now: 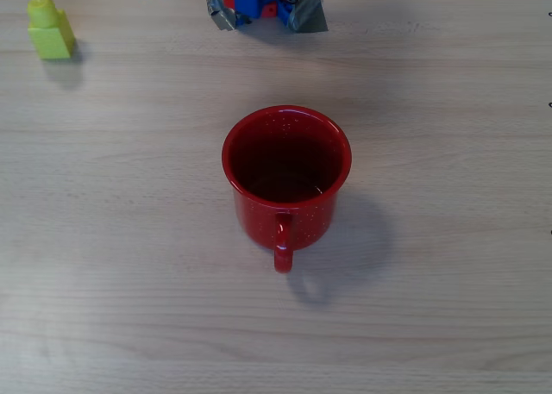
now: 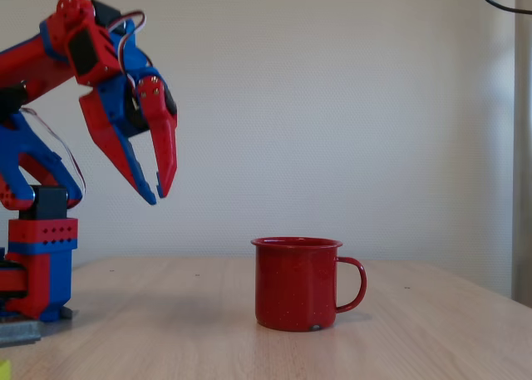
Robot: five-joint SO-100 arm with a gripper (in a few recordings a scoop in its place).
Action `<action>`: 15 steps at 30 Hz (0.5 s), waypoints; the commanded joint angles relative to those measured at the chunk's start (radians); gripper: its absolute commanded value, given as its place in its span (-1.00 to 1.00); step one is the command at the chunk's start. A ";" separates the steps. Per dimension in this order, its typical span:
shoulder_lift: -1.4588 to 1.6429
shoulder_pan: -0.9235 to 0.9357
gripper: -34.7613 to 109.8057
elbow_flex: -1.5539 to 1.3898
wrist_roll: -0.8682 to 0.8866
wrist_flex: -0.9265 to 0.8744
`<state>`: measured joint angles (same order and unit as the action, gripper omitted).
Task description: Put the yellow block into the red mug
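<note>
My gripper is hanging high off the table in the fixed view, fingers pointing down and a bit toward the mug, tips nearly closed with just a sliver between them, and nothing in them. So I'm already under way, I'd say: the arm is moving, the block not yet in hand.

Working outward: below and to the right in that view stands the mug, upright, handle sticking out to the right. From overhead the mug sits mid-table, mouth open and empty, handle toward the bottom edge of the picture.

The block is well apart from it, up in the top-left corner overhead, resting on the table. It lies with its stud toward the top of the picture and its squarish body below, so its long axis looks to run roughly top-to-bottom in that view; whether it stands upright or lies on its side, I can't quite tell.

Next move, as I judge it: open the fingers wide, swing over to the block, come down straddling the body, and square the wrist to its flat sides.
</note>
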<state>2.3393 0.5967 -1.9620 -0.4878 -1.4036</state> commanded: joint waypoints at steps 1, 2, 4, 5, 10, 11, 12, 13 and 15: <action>-0.060 0.066 -0.52 0.132 -0.080 -0.037; -0.092 0.095 -0.52 0.166 -0.106 -0.051; -0.149 0.150 -0.52 0.236 -0.156 -0.092; -0.176 0.178 -0.52 0.273 -0.183 -0.117; -0.293 0.331 -0.52 0.433 -0.337 -0.238; -0.313 0.360 -0.52 0.460 -0.373 -0.250; -0.330 0.390 -0.52 0.483 -0.405 -0.258; -0.342 0.420 -0.52 0.500 -0.442 -0.261; -0.368 0.477 -0.52 0.532 -0.503 -0.267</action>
<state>1.9574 1.0339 -1.5094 -0.9449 -1.6506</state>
